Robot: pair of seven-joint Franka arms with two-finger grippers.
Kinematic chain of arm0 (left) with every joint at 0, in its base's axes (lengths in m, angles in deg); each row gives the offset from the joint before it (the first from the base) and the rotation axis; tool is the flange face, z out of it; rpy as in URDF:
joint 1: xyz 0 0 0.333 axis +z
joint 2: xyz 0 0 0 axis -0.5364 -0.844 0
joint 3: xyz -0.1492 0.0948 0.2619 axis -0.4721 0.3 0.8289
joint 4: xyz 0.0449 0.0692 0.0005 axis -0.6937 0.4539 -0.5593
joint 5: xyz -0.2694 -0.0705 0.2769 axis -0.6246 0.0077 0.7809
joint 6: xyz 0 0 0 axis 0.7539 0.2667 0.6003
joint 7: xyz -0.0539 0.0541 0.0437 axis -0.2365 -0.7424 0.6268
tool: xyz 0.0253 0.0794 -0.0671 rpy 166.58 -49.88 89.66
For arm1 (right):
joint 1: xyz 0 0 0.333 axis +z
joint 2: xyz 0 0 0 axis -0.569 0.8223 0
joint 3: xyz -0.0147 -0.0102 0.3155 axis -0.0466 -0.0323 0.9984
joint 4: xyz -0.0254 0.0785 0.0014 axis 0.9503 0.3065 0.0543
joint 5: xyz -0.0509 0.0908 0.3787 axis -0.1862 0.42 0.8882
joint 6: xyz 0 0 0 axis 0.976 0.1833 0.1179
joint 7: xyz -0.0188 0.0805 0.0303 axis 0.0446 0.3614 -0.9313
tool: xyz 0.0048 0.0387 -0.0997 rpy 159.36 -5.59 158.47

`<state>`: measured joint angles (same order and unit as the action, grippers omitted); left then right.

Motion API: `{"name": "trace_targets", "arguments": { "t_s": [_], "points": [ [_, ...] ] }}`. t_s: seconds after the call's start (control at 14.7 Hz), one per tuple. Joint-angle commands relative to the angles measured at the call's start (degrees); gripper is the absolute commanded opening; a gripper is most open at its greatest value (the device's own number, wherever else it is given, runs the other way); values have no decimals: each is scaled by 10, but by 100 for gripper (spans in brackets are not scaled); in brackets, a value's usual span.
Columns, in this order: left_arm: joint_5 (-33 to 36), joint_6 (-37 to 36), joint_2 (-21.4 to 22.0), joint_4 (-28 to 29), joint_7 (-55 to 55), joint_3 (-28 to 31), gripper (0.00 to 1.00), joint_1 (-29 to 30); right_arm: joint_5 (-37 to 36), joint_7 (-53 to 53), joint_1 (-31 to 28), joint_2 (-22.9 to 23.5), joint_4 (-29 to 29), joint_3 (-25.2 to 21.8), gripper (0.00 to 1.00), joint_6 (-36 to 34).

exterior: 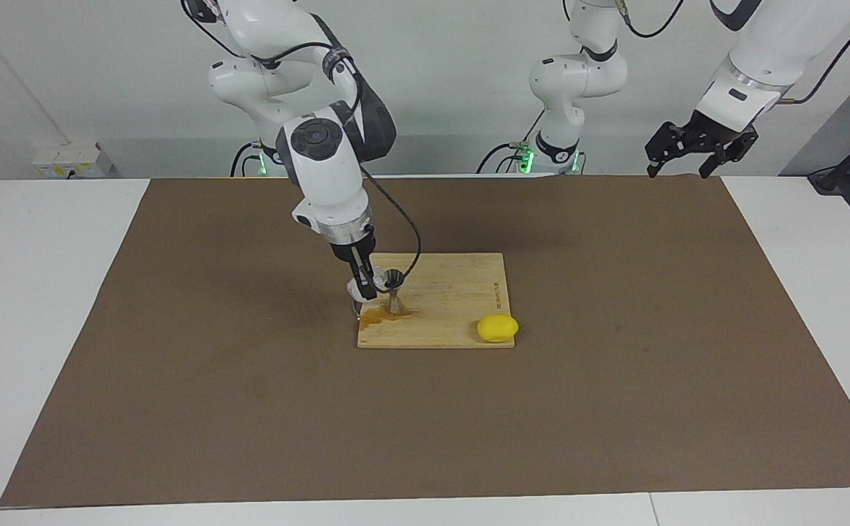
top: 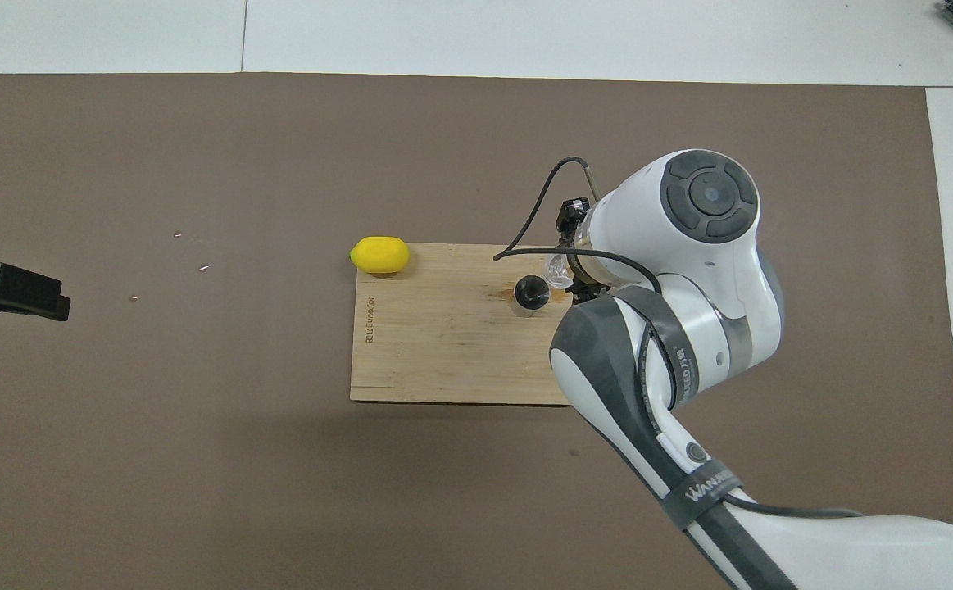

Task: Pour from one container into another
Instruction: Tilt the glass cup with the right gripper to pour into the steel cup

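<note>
From across the worktop (exterior: 52, 307), the right gripper (exterior: 363, 286) is seen clenched on the clear cup (exterior: 358, 289), tipped against the jigger (exterior: 394, 291)'s top cone. An amber puddle (exterior: 377, 315) spreads at the jigger's foot on the cutting board (exterior: 446, 307). Overhead, the arm hides most of that grip, leaving only the cup's rim at the jigger's 2 o'clock. The lemon (exterior: 498, 328) sits at the board's corner. The left gripper (exterior: 691, 150) waits aloft over the mat's edge, fingers released.

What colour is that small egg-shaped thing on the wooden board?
Bright yellow lemon; the facing view shows it best.
</note>
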<state>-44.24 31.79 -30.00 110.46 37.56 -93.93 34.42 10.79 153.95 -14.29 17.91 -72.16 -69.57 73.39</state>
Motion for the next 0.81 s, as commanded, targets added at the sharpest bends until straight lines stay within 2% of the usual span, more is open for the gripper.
{"name": "trace_targets", "arguments": {
  "t_s": [0.0, 0.14, 0.75],
  "points": [
    [-1, 18, 17, 30, 1, -3, 100, 5, -37, 24, 6, -14, -15, 1, 0, 18],
    [0, 60, 17, 39, 2, -3, 100, 6, -57, 26, 10, -19, -23, 1, 0, 28],
    [0, 50, 17, 35, 2, -3, 100, 6, -161, 28, 46, -33, -53, 1, 0, 61]
  ]
}}
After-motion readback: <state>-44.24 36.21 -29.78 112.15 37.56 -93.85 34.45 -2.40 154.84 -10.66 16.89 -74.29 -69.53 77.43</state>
